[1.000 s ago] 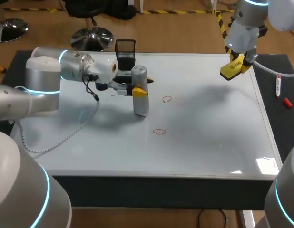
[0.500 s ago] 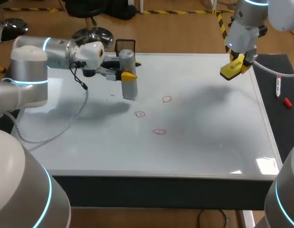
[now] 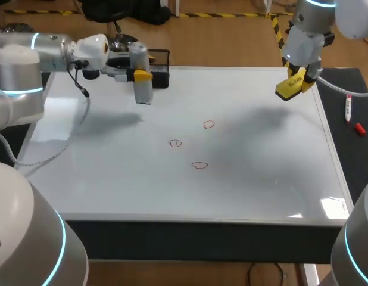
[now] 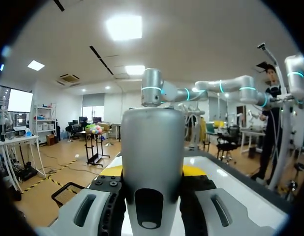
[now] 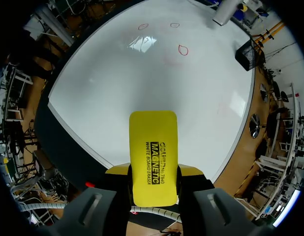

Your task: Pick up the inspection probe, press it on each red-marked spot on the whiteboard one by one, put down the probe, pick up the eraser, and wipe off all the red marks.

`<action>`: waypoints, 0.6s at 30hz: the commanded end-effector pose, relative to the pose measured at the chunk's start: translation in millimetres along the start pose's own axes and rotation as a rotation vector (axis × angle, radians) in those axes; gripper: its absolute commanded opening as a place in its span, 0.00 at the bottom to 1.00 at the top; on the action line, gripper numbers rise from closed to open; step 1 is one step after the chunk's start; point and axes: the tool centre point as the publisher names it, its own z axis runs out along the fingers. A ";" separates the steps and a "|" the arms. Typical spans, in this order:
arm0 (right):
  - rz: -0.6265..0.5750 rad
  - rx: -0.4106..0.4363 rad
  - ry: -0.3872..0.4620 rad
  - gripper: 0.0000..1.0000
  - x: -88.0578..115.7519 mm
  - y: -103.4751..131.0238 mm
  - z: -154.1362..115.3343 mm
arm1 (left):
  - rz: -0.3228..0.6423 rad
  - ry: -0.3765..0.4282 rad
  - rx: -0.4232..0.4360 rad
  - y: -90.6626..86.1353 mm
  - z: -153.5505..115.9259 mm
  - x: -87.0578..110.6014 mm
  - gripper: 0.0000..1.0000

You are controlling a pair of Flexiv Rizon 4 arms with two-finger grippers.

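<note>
The grey cylindrical inspection probe [image 3: 140, 80] hangs upright above the whiteboard's [image 3: 261, 185] far left part, just in front of a black mesh holder [image 3: 158, 67]. My left gripper [image 3: 138, 75] is shut on it from the side; in the left wrist view the probe [image 4: 153, 147] fills the gap between the yellow-tipped fingers [image 4: 112, 171]. Three red marks [image 3: 208, 124] [image 3: 175, 143] [image 3: 199, 165] lie mid-board. My right gripper [image 3: 294, 82] hovers over the far right corner, shut on the yellow eraser [image 3: 289, 88] [image 5: 153, 157].
A red marker [image 3: 349, 109] and a small red cap [image 3: 359, 128] lie on the dark mat right of the board. In the right wrist view the whiteboard [image 5: 117, 93] spreads ahead of the eraser, with the marks [image 5: 183, 49] and the holder [image 5: 245, 51] far off.
My left arm has carried the probe from the middle of the board back and to the left, near the black holder, uncovering the middle red mark. The right arm has stayed still.
</note>
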 end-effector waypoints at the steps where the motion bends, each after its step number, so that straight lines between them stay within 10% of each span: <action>1: -0.001 0.002 0.003 0.00 -0.6 -0.4 -0.7 | 0.003 0.001 -0.003 -2.4 -12.4 -16.7 0.00; 18: -0.001 0.002 0.003 0.00 -0.6 -0.4 -0.7 | 0.007 -0.055 -0.010 6.3 -39.1 -55.2 0.00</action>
